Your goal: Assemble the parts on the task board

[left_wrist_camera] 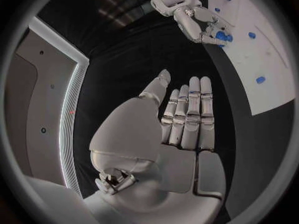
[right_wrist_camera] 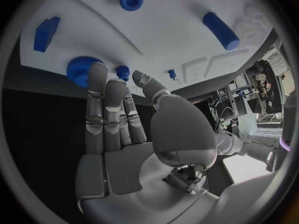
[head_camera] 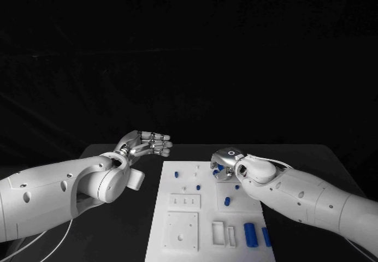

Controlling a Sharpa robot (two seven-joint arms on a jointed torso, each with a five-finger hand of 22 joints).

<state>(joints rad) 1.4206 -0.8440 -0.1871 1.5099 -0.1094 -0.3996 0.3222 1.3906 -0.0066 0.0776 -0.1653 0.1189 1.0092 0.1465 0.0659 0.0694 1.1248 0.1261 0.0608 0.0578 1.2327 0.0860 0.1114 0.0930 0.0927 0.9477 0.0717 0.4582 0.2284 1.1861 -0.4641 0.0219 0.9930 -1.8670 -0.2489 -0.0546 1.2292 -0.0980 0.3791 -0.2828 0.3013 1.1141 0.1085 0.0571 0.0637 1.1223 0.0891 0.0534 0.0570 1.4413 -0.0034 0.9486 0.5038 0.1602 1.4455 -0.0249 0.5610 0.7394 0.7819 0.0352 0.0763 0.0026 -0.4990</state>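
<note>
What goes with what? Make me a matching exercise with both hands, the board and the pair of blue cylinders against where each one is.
Things:
1. left hand
2. right hand
3. blue cylinders
4. board

Places:
a. at the board's near right corner
b. middle of the black table
c. over the far part of the board
d. off the board's left side, over the table

Pairs: 1-d, 2-c, 3-a, 4-b

The bare black desk (head_camera: 315, 164) lies open around the white task board (head_camera: 206, 218). At centre frame, the right silver robot hand (head_camera: 226, 162) covers its upper right corner. Small blue plastic parts (head_camera: 250, 234) stand lower right; the left silver robot hand (head_camera: 146, 144) hovers beside the upper left edge.
</note>
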